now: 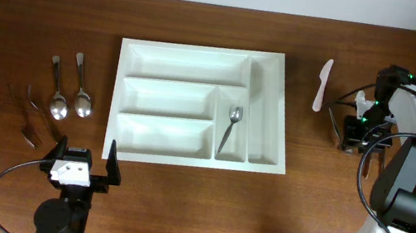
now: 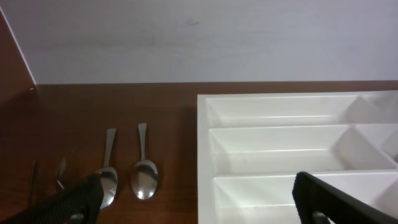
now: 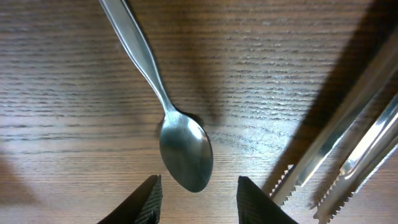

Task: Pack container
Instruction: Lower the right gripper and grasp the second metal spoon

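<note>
Right wrist view: the right gripper (image 3: pixel 199 202) points straight down at the table (image 1: pixel 177 204). Its jaws are partly apart and hold nothing.
Fingertips: the fingertips (image 3: pixel 151 200) stand on either side of the tip of a spoon (image 3: pixel 185 155), with a gap on both sides.
Spoon: it lies flat on the wood, bowl toward the gripper, handle running away to the upper left.
Knives: two serrated knives (image 3: pixel 339 140) lie to the right of the spoon, near it but apart.
Left gripper: the left gripper (image 2: pixel 199 205) is spread wide and empty. It sits low at the front of the table, facing the tray's near left corner.
Tray: the white tray (image 1: pixel 201 53) sits mid-table between the arms. One small spoon (image 1: pixel 232 124) lies in the short narrow compartment; the other four are bare.
Step (judgement): pickup of the next spoon, early in the packing.
Next move (judgement): lower, then close squarely on the spoon. The neck looks an easier hold than the broad bowl. Stay clear of the knives, then lift and carry it to the tray.
Overhead only: whole layout, tray contents, and a white knife (image 1: pixel 323 83) lying between the tray and the right gripper.
Overhead lacks: the jaw-to-spoon gap, which is too small to make out there.
Left wrist only: a close look at the pair of spoons (image 2: pixel 144 177) left of the tray, with a fork (image 2: pixel 60 171) further left.
</note>
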